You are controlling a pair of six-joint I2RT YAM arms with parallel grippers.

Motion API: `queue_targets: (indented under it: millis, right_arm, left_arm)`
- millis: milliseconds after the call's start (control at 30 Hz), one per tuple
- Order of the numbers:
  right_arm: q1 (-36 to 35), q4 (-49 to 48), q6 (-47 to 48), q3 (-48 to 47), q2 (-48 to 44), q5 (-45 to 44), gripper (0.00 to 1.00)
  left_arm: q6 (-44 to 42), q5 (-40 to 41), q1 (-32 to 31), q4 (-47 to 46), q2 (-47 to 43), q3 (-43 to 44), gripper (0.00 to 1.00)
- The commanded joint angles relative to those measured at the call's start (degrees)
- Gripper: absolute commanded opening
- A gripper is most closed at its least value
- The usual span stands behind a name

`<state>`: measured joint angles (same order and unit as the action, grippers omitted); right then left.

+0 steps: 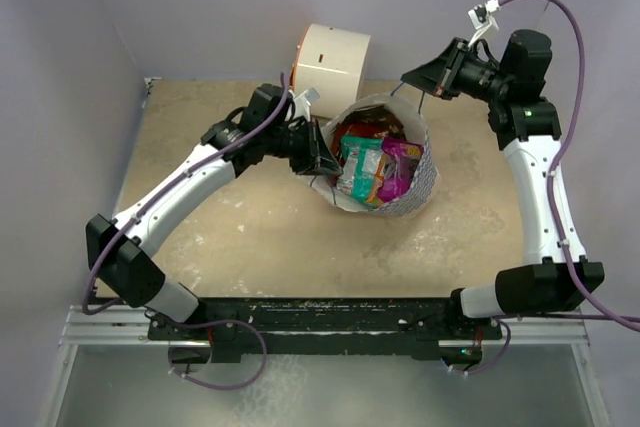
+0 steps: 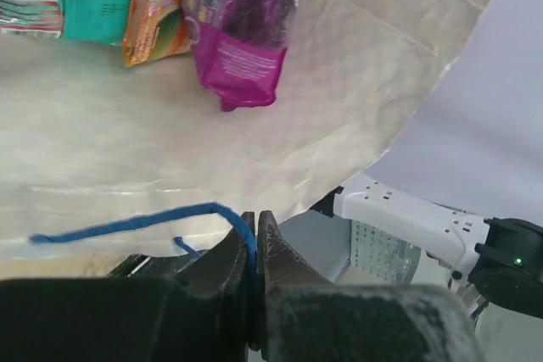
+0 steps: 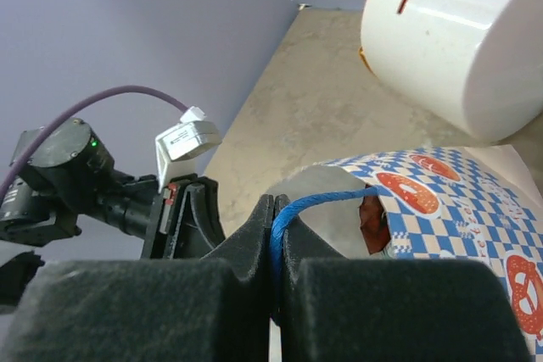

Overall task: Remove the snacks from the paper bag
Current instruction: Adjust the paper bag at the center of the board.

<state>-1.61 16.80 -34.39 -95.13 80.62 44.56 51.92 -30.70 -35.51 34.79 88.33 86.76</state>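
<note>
Paper bag [image 1: 424,179] sits near the middle of the table [image 1: 220,232], its mouth open toward the overhead camera, just in front of a white cylinder [image 1: 335,59].

Left tool [image 2: 254,225]: clenched on the left string handle [image 2: 127,225] at the bag's left rim.

Right tool [image 3: 277,214]: clenched on the right string handle [image 3: 327,201] at the far-right rim.

Snacks lie inside the bag. Those visible are a teal packet [image 1: 358,159], a magenta packet [image 1: 402,161], an orange packet [image 1: 380,180] and a red-brown packet, touching one another. None lies on the table.
</note>
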Motion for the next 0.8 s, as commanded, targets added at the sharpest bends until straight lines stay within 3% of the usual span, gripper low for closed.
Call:
queue_targets:
  millis: [0, 133, 267, 367, 600, 767]
  right_arm:
    - [-0.33, -6.02, -2.54, -1.57, -4.80, 8.18, 0.00]
    - [-0.41, -9.69, -6.64, 2.34, -6.57, 8.43, 0.00]
    - [-0.41, -9.52, -7.38, 2.66, -7.35, 8.02, 0.00]
    - [-0.49, -8.89, -7.60, 2.32, -6.82, 7.39, 0.00]
    - [-0.83, -5.47, -12.20, 0.77, -4.93, 3.53, 0.00]
    - [-1.03, 3.64, -10.74, -3.19, -2.24, 2.59, 0.00]
  left_arm:
    - [-1.80, 3.81, 0.17, 0.14, -7.39, -1.85, 0.11]
    - [-4.55, 8.66, 0.27, 5.88, -11.21, -1.27, 0.35]
    - [-9.19, 16.14, 0.26, 13.59, -15.38, 2.21, 0.77]
    - [-13.85, 19.51, 0.13, 15.71, -17.64, 6.80, 0.92]
    - [-23.72, 20.18, -5.89, 12.24, -14.60, 14.67, 0.88]
    - [-31.83, 29.06, -15.51, 4.89, -9.71, 14.71, 0.64]
